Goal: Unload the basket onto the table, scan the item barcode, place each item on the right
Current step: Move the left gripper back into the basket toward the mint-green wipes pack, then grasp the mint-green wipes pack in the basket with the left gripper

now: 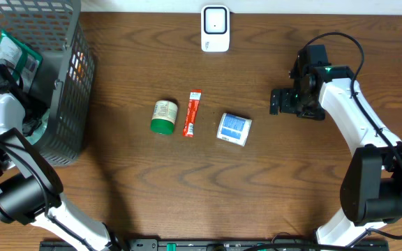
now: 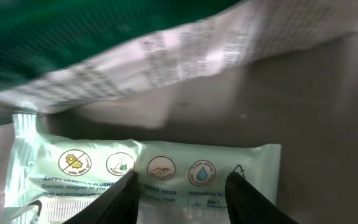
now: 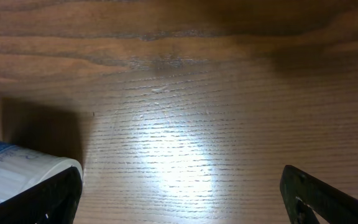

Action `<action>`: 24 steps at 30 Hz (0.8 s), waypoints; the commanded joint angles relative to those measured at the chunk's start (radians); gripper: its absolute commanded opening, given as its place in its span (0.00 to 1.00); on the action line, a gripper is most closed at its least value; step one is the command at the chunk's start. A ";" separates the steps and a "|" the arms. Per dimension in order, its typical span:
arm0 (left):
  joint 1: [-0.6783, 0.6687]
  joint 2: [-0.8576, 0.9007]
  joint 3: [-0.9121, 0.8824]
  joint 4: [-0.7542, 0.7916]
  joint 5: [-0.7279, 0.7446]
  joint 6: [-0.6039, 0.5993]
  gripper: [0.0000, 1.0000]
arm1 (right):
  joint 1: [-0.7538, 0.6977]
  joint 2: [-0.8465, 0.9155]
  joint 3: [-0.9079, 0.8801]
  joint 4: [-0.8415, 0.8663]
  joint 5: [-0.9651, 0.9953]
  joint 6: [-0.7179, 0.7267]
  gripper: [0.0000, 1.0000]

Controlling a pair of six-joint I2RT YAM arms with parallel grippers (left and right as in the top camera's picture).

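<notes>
My left gripper (image 2: 182,193) is down inside the grey mesh basket (image 1: 65,90). Its two dark fingers stand apart over the face of a pale green wipes pack (image 2: 166,165), whose printed surface shows between them. A green and white package (image 2: 166,56) lies above that pack. The white barcode scanner (image 1: 215,28) stands at the far middle of the table. My right gripper (image 1: 279,102) hovers low over bare wood, open wide with nothing between its fingers. A blue and white packet (image 3: 17,174) lies just left of its left finger.
On the table's middle lie a green-capped jar (image 1: 164,116), a red sachet (image 1: 192,113) and the blue and white packet (image 1: 234,129). The basket fills the far left corner. The left arm (image 1: 2,104) reaches over its rim.
</notes>
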 commanded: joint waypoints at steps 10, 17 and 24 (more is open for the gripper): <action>-0.010 -0.252 -0.008 0.004 0.040 -0.039 0.61 | 0.002 -0.013 0.011 -0.001 0.006 -0.002 0.99; -0.006 -0.269 -0.010 -0.048 -0.092 -0.031 0.64 | 0.002 -0.013 0.011 -0.001 0.006 -0.002 0.99; -0.006 -0.169 -0.011 -0.111 -0.099 0.091 0.69 | 0.002 -0.013 0.011 -0.001 0.006 -0.002 0.99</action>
